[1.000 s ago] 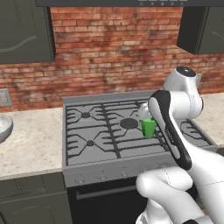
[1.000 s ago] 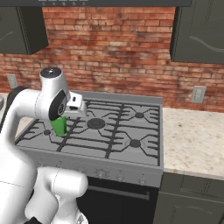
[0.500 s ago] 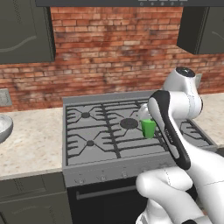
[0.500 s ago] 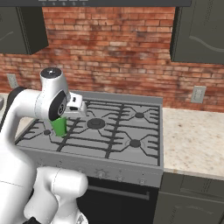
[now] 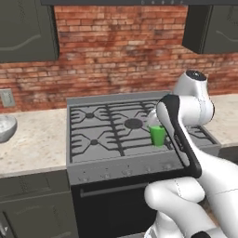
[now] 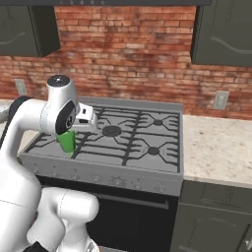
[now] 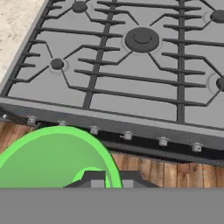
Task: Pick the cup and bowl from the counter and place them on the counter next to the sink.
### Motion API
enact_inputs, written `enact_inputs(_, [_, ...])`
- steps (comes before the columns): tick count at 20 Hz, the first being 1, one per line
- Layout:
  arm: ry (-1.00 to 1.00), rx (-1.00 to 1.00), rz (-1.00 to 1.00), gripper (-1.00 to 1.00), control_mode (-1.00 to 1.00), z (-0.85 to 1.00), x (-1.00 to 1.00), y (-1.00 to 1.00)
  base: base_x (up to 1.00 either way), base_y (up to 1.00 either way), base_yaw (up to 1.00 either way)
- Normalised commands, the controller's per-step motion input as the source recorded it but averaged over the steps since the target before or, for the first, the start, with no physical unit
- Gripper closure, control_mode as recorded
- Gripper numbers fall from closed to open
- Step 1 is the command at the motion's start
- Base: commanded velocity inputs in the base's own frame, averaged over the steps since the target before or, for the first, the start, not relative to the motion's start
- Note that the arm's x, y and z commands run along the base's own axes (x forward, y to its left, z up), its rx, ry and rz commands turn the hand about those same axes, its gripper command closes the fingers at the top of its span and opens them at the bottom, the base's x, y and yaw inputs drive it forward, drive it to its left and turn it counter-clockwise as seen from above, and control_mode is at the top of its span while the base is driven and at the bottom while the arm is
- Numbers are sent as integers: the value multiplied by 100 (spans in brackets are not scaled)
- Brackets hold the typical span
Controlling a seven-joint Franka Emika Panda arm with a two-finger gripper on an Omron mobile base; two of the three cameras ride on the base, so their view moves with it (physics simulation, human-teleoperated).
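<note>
carrying the green cup (image 5: 158,135) in front of the gas stove (image 5: 107,139) at 3 o'clock in the left base view; the bowl (image 5: 5,128) waits at 9 on the counter (image 5: 35,146). right base view: cup at 9, raised for transport. hand view: gripper (image 7: 107,177) pinching the cup's rim at 7.

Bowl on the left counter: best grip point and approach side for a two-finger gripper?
Pinch the bowl by its rim wall, one finger inside, one outside, coming straight down from above. It sits upright, mouth open, and looks too wide to span. The gripper is shut on the cup in that same way.
</note>
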Motion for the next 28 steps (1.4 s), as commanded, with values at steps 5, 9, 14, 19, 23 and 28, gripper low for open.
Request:
enact_inputs(5, [0, 0, 0, 100, 100, 0, 0, 0, -100, -9, -1])
enact_inputs(9, [0, 0, 0, 100, 100, 0, 0, 0, -27, -6, 4])
enact_inputs(14, [0, 0, 0, 100, 100, 0, 0, 0, -7, 10, 76])
enact_inputs(19, [0, 0, 0, 100, 100, 0, 0, 0, 0, 0, 100])
enact_inputs(23, [0, 0, 0, 100, 100, 0, 0, 0, 0, 0, 99])
enact_inputs(28, [0, 0, 0, 100, 100, 0, 0, 0, 0, 0, 97])
